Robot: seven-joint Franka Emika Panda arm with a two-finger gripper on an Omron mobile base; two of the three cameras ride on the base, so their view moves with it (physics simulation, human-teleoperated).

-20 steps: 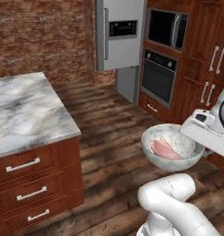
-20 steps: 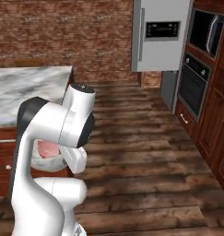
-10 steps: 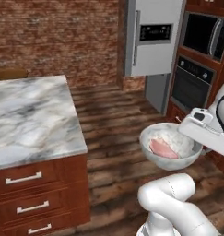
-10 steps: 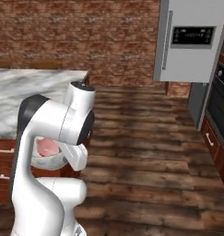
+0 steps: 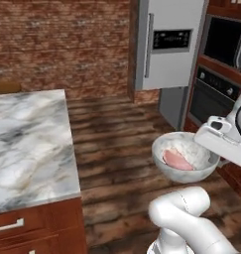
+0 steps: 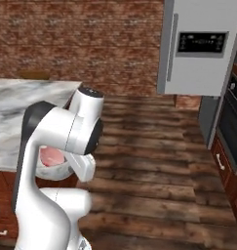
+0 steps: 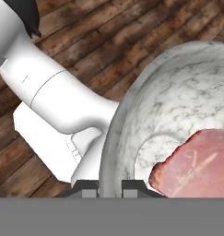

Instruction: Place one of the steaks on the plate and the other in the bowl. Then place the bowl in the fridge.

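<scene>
While the bowl [image 5: 185, 158] is carried clear of the floor, its rim is seen pinched between the closed fingertips of the gripper [image 7: 109, 185], a steak [image 5: 177, 159] lying inside. Fridge [image 5: 169, 43] door appears open; collision or a tipped, slipped bowl is judged possible on approach.

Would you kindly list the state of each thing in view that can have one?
bowl: upright, carried clear of the floor, steak inside
steak: lying flat in the bowl
pincer: shut on the bowl's rim
fridge: door open
</scene>
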